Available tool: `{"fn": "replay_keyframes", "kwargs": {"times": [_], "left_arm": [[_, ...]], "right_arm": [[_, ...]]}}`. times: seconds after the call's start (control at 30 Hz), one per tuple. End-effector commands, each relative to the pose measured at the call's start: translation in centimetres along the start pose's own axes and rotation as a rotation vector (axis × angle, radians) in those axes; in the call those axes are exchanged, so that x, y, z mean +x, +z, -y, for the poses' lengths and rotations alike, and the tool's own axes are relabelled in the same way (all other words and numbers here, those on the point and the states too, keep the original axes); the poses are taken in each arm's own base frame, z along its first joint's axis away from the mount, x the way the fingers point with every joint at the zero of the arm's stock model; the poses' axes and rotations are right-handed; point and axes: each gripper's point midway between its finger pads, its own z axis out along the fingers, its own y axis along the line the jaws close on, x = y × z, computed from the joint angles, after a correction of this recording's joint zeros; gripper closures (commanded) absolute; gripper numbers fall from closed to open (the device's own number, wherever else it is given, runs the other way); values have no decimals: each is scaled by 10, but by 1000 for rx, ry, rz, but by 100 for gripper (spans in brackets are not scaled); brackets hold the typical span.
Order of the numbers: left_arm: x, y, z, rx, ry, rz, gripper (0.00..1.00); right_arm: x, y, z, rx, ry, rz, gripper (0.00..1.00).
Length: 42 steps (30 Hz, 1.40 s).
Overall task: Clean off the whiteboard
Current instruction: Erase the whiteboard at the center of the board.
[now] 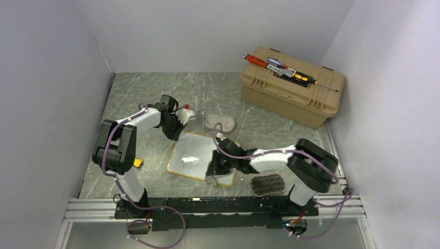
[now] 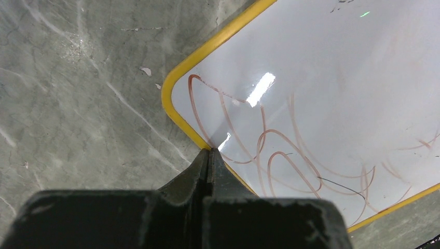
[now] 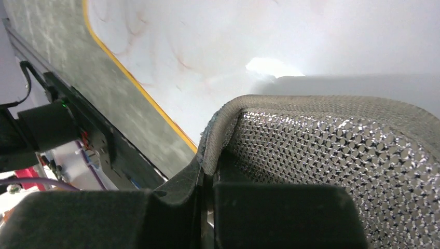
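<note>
The whiteboard [image 1: 193,155] lies flat mid-table, white with a yellow frame. Faint reddish scribbles cover it in the left wrist view [image 2: 321,78]; its near part looks smeared pale in the right wrist view [image 3: 233,36]. My left gripper [image 1: 176,136] is shut and empty, its tips [image 2: 210,151] pressed on the board's yellow edge near a corner. My right gripper [image 1: 212,174] is over the board's near right part, shut on the rim of a grey mesh pad [image 3: 332,155] that rests against the board surface.
A tan toolbox [image 1: 290,88] with hand tools [image 1: 277,66] on its lid stands at the back right. A dark mesh pad [image 1: 267,184] lies right of the board, and a pale oval pad [image 1: 219,122] lies behind it.
</note>
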Motion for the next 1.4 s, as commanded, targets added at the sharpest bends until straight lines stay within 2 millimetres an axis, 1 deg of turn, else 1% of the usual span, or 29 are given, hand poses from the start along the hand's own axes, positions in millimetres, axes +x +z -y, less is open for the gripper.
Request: {"fn": "replay_keyframes", "kwargs": {"times": [0.0,0.07,0.13,0.2,0.23,0.27,0.3,0.33,0.37,0.43,0.5,0.57,0.63,0.67,0.73,0.8,0.83,0.87,0.97,1.0,1.03,1.1,1.17,1.23,1.33,1.37], "left_arm": [[48,25,22,78,-49,-174,97],[43,21,20,75,-57,-169,97],[33,11,19,76,-78,-155,96],[23,-4,21,87,-99,-122,88],[20,-12,24,95,-105,-107,84],[20,-19,27,102,-107,-99,81],[21,-24,30,105,-105,-94,74],[25,-28,34,113,-104,-98,65],[31,-29,38,121,-101,-106,57],[45,-24,43,126,-99,-135,55],[59,-14,42,115,-95,-167,57],[70,-1,46,143,-110,-203,62],[75,8,48,168,-128,-231,70],[73,10,48,172,-130,-237,76],[71,13,44,161,-133,-235,86],[69,15,44,166,-138,-234,95],[69,16,44,168,-142,-239,97],[70,17,43,169,-146,-248,97],[75,22,41,160,-152,-270,97],[75,23,40,158,-152,-270,97],[75,23,40,155,-154,-271,97],[76,24,39,153,-153,-278,97],[77,25,38,151,-153,-286,97],[79,26,37,149,-149,-290,97],[80,26,37,148,-150,-291,97],[79,25,37,147,-151,-289,97]], "right_arm": [[65,-46,117,370,49,-110,100],[64,-45,115,352,57,-97,100],[60,-36,112,342,65,-105,100],[53,-22,105,330,65,-114,100],[52,-17,105,330,63,-119,100],[52,-13,106,336,64,-124,100],[52,-11,109,343,68,-125,100],[52,-10,112,349,76,-123,100],[53,-10,116,358,90,-121,100],[55,-12,125,371,112,-118,100],[54,-16,130,385,116,-108,100],[49,-18,128,394,98,-92,100],[42,-20,118,402,59,-78,100],[40,-20,112,401,39,-80,100],[32,-14,94,360,8,-76,100],[28,-2,68,298,-40,-92,100],[28,6,58,277,-66,-108,100],[20,16,39,242,-101,-107,100],[16,46,6,172,-159,-142,100],[20,57,3,163,-168,-165,100],[21,63,-1,151,-170,-177,100],[26,62,3,151,-150,-179,100],[35,43,20,167,-105,-152,100],[53,17,50,212,-49,-130,100],[76,-13,87,256,24,-106,100],[87,-22,102,284,48,-113,100]]}}
